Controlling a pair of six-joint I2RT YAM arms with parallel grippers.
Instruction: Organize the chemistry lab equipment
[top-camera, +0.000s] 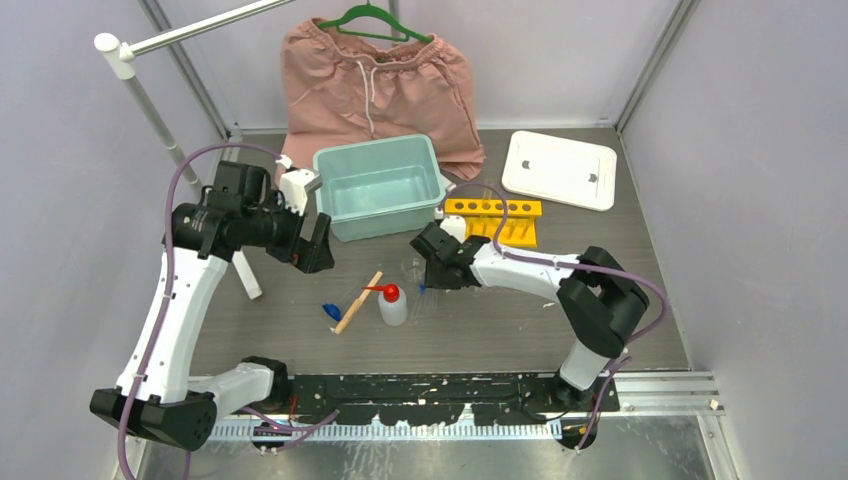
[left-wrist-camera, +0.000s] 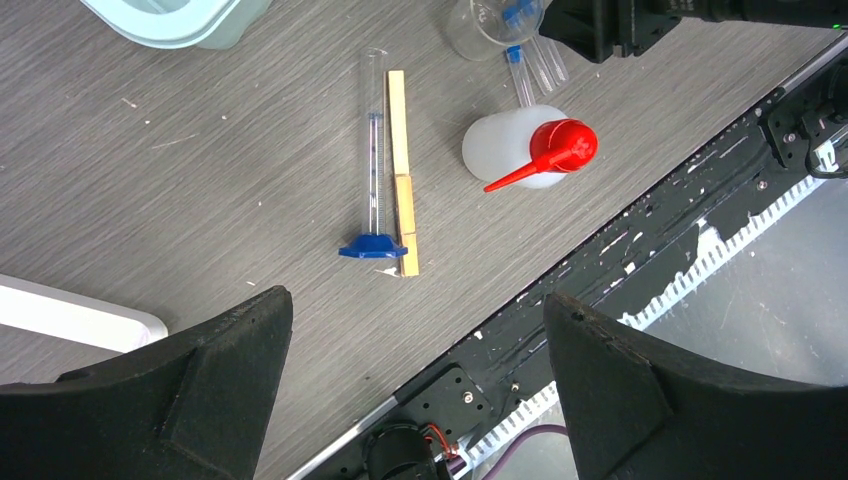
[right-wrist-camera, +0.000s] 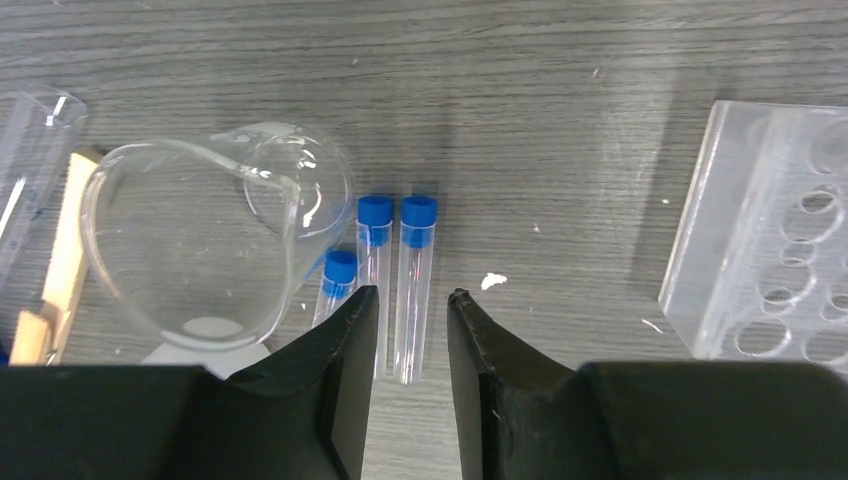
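Observation:
Three clear blue-capped tubes (right-wrist-camera: 417, 270) lie side by side on the table beside a small clear beaker (right-wrist-camera: 210, 240). My right gripper (right-wrist-camera: 412, 295) is low over them. Its jaws are narrowly apart, and the rightmost tube's lower end lies in the gap, untouched. A clear tube rack (right-wrist-camera: 770, 260) is to the right. My left gripper (left-wrist-camera: 415, 310) is wide open and empty, raised above the table left of the teal bin (top-camera: 380, 186). Below it lie a wooden stick (left-wrist-camera: 402, 170), a clear cylinder with a blue base (left-wrist-camera: 373, 160), and the white red-nozzled squeeze bottle (left-wrist-camera: 520, 148). The yellow rack (top-camera: 492, 220) stands behind my right gripper (top-camera: 430, 262).
The teal bin stands at the back centre and its white lid (top-camera: 559, 169) lies at the back right. Pink shorts (top-camera: 375, 85) hang on a green hanger behind the bin. A white pole (top-camera: 150, 110) rises at the back left. The black base rail (top-camera: 450, 395) runs along the near edge.

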